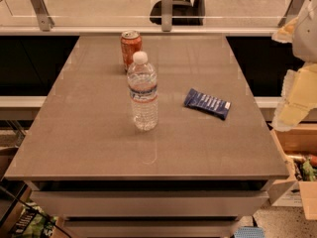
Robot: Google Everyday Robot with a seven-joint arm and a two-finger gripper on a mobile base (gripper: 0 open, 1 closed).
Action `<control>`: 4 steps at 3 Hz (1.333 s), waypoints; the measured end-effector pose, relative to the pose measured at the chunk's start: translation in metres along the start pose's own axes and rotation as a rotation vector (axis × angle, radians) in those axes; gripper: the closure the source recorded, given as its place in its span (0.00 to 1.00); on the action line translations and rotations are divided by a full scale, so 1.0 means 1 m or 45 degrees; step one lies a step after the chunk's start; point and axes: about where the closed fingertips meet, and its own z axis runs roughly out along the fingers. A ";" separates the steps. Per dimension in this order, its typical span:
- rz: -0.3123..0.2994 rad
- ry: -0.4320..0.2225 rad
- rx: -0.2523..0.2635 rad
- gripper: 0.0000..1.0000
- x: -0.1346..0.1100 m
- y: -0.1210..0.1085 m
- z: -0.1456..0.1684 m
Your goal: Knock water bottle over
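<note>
The water bottle (142, 91) stands upright near the middle of the grey table (89, 148). It is clear ribbed plastic with a white cap and a white, blue and red label band. My gripper (295, 101) hangs at the far right edge of the view, beyond the table's right side and well apart from the bottle. It holds nothing that I can see.
An orange soda can (131, 49) stands just behind the bottle, toward the far side. A blue snack packet (207, 103) lies flat to the bottle's right. A glass railing (99, 9) runs behind the table. Cardboard boxes (302, 167) sit on the floor at the right.
</note>
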 end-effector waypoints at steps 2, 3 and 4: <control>0.037 -0.019 0.051 0.00 -0.010 0.005 -0.011; 0.107 -0.116 0.109 0.00 -0.021 0.013 -0.022; 0.157 -0.280 0.126 0.00 -0.032 0.016 -0.022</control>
